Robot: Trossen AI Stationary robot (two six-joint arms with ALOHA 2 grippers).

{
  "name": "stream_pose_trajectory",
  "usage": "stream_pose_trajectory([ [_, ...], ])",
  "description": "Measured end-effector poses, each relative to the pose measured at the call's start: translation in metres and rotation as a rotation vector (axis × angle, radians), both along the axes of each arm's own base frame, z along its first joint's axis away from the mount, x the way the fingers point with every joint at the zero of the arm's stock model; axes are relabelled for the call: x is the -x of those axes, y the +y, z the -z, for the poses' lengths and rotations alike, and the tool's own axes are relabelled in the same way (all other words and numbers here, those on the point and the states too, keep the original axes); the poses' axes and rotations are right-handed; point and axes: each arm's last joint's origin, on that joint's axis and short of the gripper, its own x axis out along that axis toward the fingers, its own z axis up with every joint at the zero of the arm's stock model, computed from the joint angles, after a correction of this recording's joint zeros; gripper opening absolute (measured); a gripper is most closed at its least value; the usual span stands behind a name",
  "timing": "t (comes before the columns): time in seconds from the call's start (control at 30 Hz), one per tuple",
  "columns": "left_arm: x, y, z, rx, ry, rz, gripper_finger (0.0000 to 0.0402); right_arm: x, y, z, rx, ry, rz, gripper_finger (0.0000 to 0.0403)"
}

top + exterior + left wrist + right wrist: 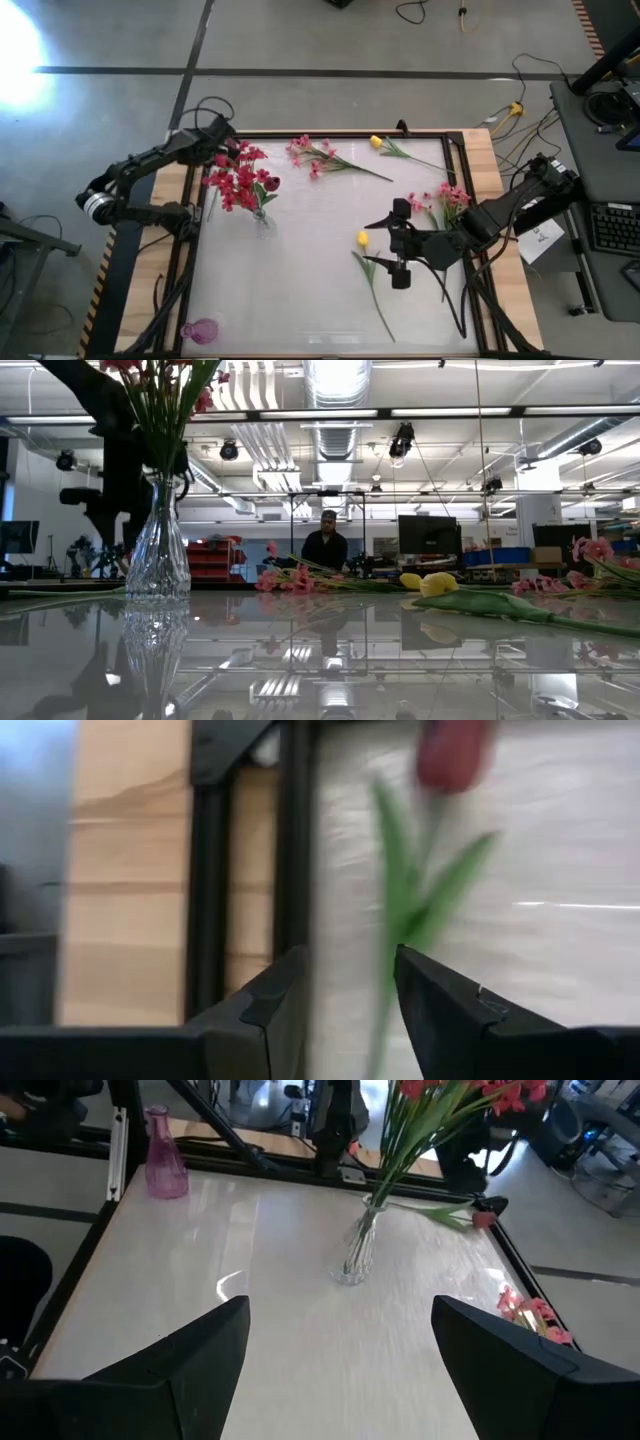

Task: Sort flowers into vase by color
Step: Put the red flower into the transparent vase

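We see the left gripper (232,146) at the table's far left side, right at the red flowers (238,182) standing in the clear glass vase (158,550); in its wrist view a green stem with a dark red bud (452,750) lies between its fingers (268,1000), though whether they pinch it we cannot tell (the view is blurred). The right gripper (399,243) hangs spread wide and empty over the table's right half, beside a yellow tulip (364,240) lying flat. Outward from there lie a pink spray (318,155) and a second yellow tulip (377,142) near the far edge, more pink blossoms (448,196) by the right arm, and a small pink vase (200,331) at the near left corner. A person (324,544) shows beyond the table.
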Motion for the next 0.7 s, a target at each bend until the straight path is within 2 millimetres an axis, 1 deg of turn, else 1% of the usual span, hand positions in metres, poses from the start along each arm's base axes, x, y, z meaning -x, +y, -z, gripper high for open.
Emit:
stream_pose_trajectory([
  [0.13,-0.004,0.002,0.010,0.024,0.077,-0.002,0.0143,0.000,0.000,0.001,0.002,0.003,0.000,0.0306],
  [0.27,-0.007,0.005,0.018,0.068,0.073,-0.008,0.0144,0.000,0.000,0.004,0.008,0.010,0.002,0.0302],
  [0.37,-0.014,0.007,0.026,0.098,0.038,-0.003,0.0144,0.000,-0.001,0.009,0.017,0.020,0.008,0.0303],
  [0.5,-0.023,0.006,0.034,0.108,0.036,0.004,0.0144,0.000,-0.001,0.015,0.028,0.038,0.009,0.0308],
  [0.6,-0.029,0.008,0.038,0.087,0.008,-0.015,0.0144,0.000,-0.001,0.018,0.039,0.042,0.020,0.0309],
  [0.7,-0.039,0.012,0.043,0.032,-0.051,-0.037,0.0144,0.000,-0.001,0.020,0.043,0.046,0.022,0.0306],
])
